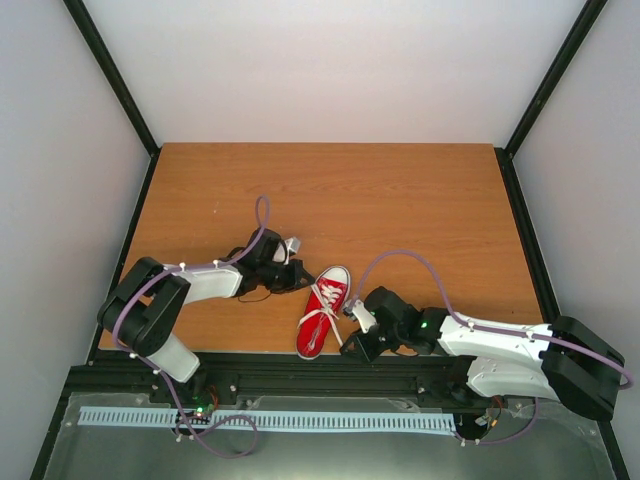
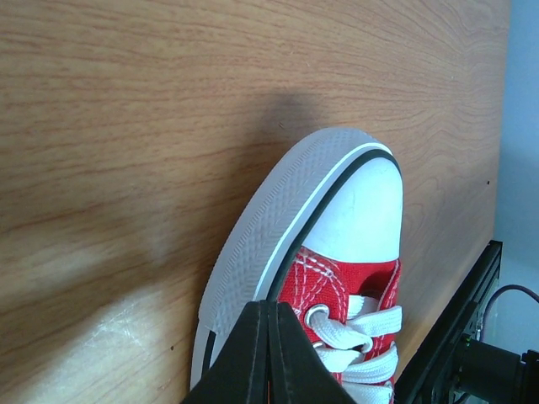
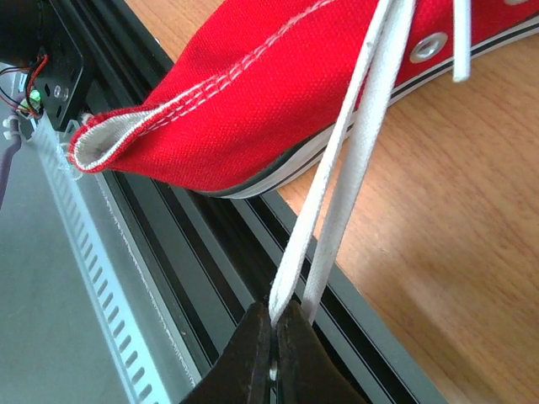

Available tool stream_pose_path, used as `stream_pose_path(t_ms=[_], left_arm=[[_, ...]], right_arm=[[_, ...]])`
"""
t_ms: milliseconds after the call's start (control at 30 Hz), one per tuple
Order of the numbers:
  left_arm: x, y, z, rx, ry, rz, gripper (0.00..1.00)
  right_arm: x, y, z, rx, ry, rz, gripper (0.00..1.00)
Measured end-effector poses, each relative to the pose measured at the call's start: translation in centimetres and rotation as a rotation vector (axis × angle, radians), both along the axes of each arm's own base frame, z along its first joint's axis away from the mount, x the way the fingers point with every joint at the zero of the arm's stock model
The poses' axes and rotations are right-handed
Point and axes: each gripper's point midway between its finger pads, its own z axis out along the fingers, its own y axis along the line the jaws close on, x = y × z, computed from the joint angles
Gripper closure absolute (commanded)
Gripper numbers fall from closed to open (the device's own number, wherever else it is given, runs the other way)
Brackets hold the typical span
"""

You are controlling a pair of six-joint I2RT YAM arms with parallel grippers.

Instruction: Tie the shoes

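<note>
Overhead view: the left arm [image 1: 190, 285] is lying low across the lower left of the frame, reaching right. The left claw [image 1: 298, 277] is sitting just beside the toe end of the shoe [image 1: 324, 310].

Left wrist view: the left claw [image 2: 269, 353] is showing at bottom centre. Its two dark fingers are pressing together in a thin line, with nothing showing between them. They are overlapping the ribbed white sole edge, and I cannot tell if they are touching it. The shoe [image 2: 354, 210] is filling the lower right, white toe cap pointing up the frame. Red canvas and crossings of white lace [image 2: 364, 326] are sitting below the cap. The wooden surface [image 2: 168, 126] is taking up the rest.

Overhead again: the shoe is lying sole down just right of bottom centre, toe toward the upper right. Its heel is sitting at the near edge of the surface by the black rail [image 1: 300, 365]. The lace [image 1: 322, 318] is stretching toward the lower right, held in the right claw. The right claw [image 1: 350, 335] is sitting just right of the heel end. The right arm [image 1: 500, 345] is stretching in from the lower right corner.

Right wrist view: the right claw [image 3: 276, 353] at bottom centre is pinching a doubled strand of lace [image 3: 354, 168]. The strand is running straight to the upper right, across the red side of the shoe [image 3: 253, 109]. The heel opening is showing at left, above the rail [image 3: 210, 252].
</note>
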Motion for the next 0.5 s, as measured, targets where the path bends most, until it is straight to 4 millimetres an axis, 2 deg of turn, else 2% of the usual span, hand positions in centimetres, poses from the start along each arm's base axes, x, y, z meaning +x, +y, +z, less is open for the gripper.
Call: stream_pose_path(t_ms=[267,400,500], left_arm=[[0.3,0.2,-0.1,-0.012,0.008,0.005,0.99],[0.3,-0.2,0.6,-0.047,-0.015,-0.03,0.99],[0.0,-0.7,1.2,-0.076,-0.044,-0.086,0.99]], right_arm=[[-0.2,0.0,-0.1,0.004,0.004,0.012,0.97],[-0.1,-0.1,-0.2,-0.006,0.003,0.007,0.79],[0.3,-0.5,-0.3,-0.028,-0.005,-0.028,0.47]])
